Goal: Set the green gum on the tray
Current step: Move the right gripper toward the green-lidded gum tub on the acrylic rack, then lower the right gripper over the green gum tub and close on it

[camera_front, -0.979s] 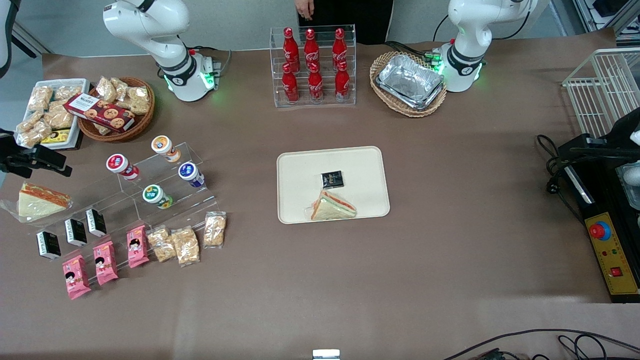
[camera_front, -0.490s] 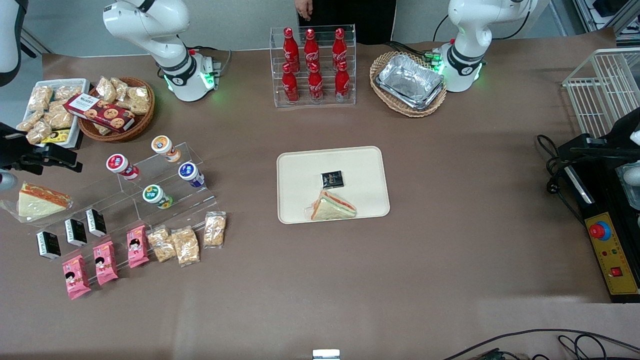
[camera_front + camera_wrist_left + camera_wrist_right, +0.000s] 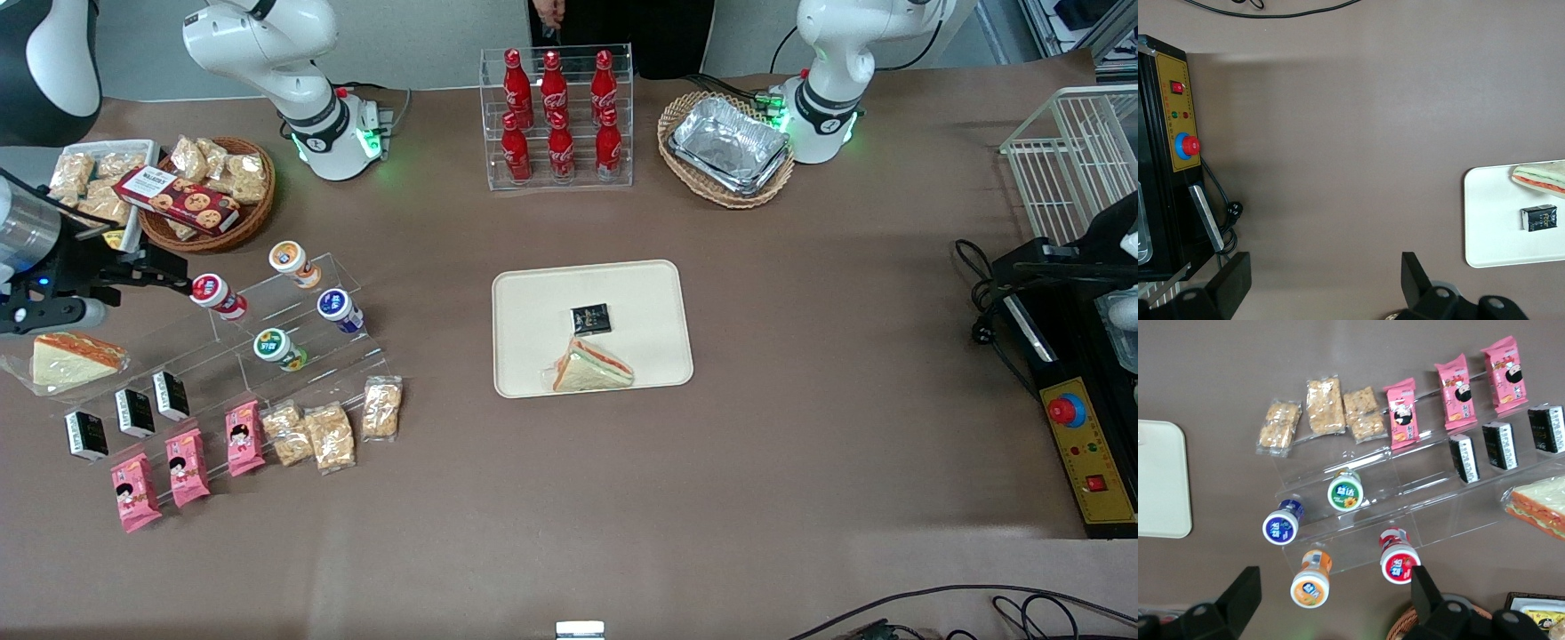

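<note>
Progress looked slight; the small green gum canister with its white-and-green lid [image 3: 279,348] sat on the clear acrylic stepped stand [image 3: 293,333] at the left of the front frame, untouched; the large cream-beige rectangular tray [image 3: 640,293], mid-frame and well apart, carried only a wrapped triangular sandwich [image 3: 592,367] and a small black packet [image 3: 590,317]. The right arm's black two-finger gripper [image 3: 1336,597] hung above the stand, fingers spread and empty; reaching, gripping, carrying remained. Four canisters stood there: green, blue-lidded [image 3: 339,308], orange-lidded [image 3: 292,262], red-lidded [image 3: 214,295]; three pink packets [image 3: 185,468]; three black cartons [image 3: 129,413].
</note>
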### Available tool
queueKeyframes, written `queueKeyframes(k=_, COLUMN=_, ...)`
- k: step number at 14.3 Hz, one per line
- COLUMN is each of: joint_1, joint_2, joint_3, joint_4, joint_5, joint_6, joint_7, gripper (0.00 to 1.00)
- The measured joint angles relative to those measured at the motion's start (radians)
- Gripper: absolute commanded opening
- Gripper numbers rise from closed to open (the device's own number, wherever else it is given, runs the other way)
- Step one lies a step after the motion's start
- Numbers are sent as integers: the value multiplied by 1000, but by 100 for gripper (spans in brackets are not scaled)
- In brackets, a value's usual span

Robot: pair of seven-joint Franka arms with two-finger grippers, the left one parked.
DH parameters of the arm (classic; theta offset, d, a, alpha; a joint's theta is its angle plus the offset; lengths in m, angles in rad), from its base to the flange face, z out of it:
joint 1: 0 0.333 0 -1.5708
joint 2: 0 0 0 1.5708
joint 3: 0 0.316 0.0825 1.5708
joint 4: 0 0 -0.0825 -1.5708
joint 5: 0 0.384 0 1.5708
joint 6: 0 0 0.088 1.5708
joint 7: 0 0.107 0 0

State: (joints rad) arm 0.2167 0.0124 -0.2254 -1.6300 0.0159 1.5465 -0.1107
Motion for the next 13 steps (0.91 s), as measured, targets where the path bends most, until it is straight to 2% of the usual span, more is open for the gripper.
queueKeyframes(k=4, joint_1=31, joint_2=-51, joint_3=1, joint_4=-68, joint_5=-1, joint_6=0, joint_7=37, gripper=100)
queueKeyframes(k=8, joint_1=33, joint_2=-145, joint_3=31, joint_4=-249, joint_5=-36, joint_6=127, joint_7=42, gripper=100)
queueKeyframes(k=13, joint_1=-20, joint_2=-221, joint_3=82, joint_4=-403, joint_5=-46, joint_6=232, joint_7=48, gripper=100)
